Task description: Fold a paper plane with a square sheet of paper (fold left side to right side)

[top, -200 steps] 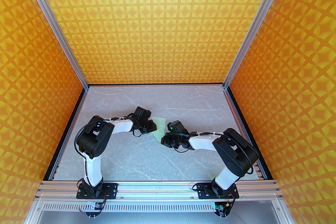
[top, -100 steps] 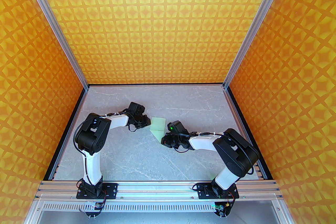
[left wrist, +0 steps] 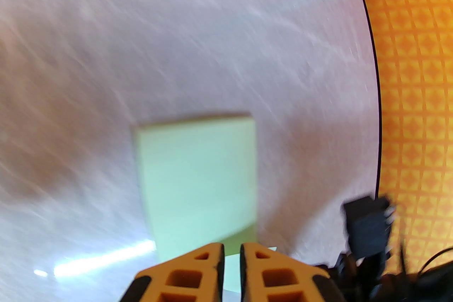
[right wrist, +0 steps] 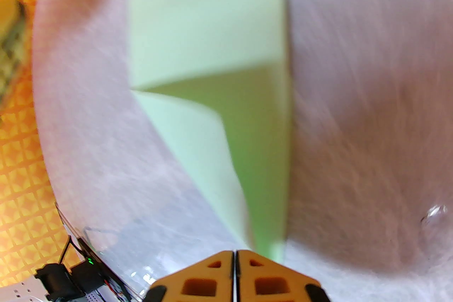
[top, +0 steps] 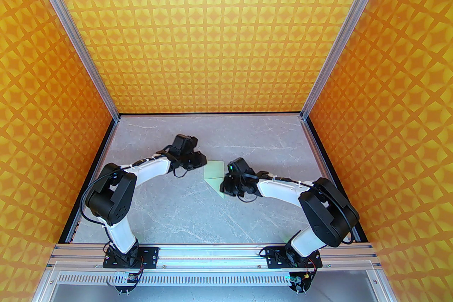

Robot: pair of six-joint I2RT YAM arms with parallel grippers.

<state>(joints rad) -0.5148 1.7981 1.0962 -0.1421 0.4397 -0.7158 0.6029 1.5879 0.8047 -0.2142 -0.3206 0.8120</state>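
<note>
Both arms are shifted; left claw point(left wrist: 231, 251) is nearly closed, right claw point(right wrist: 235, 256) closed, paper point(top: 214, 174) unheld on tabletop point(top: 184, 208).

Matt mint sheet of paper point(top: 214, 171) on smooth marbled table point(top: 184, 208).

Marble table point(top: 184, 212), orange patterned walls point(top: 219, 28)

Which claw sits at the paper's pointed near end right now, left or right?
The right claw: it sits at the folded, pointed near end of the sheet of paper. The left claw is at the squarer far end instead.
</note>
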